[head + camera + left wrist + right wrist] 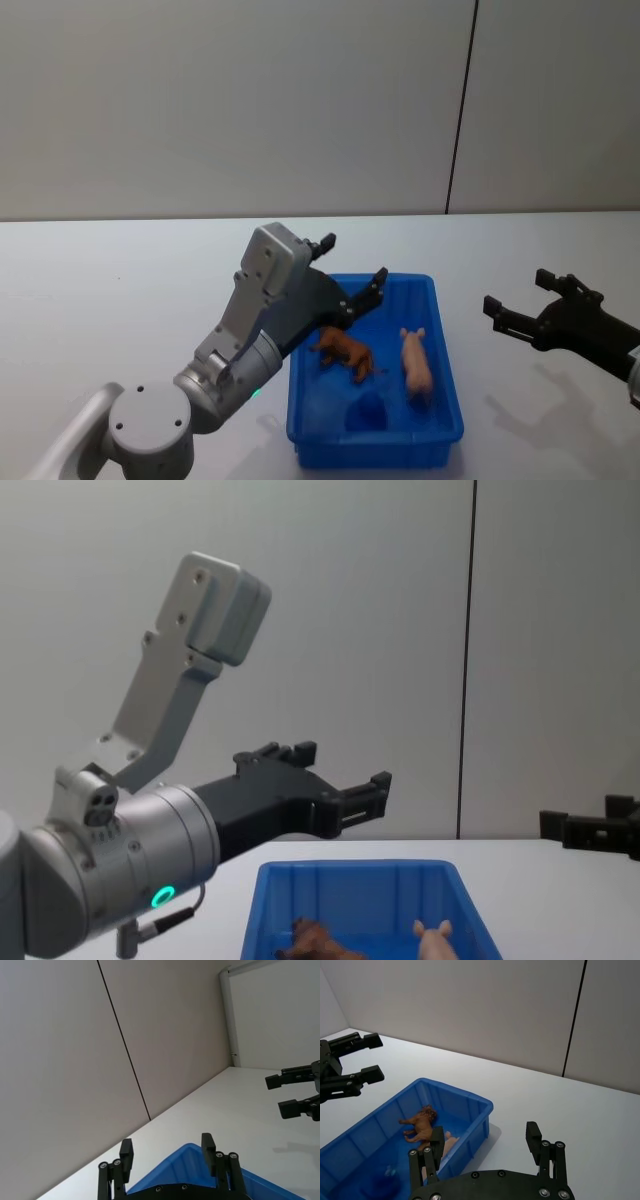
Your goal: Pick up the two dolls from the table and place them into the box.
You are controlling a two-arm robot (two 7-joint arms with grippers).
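Blue box (pixel 440 425) sits near the desk's (pixel 120 270) front edge with both dolls inside: brown doll (pixel 345 352) left, pink doll (pixel 416 363) right, apart. My left hand (pixel 352 272) hangs over the box's far left corner, fingers spread, empty. Right hand (pixel 522 298) hovers off the desk just right of the box, also spread and empty. I judge placement done.

grey wall (pixel 230 100), dark vertical seam (pixel 461 105)
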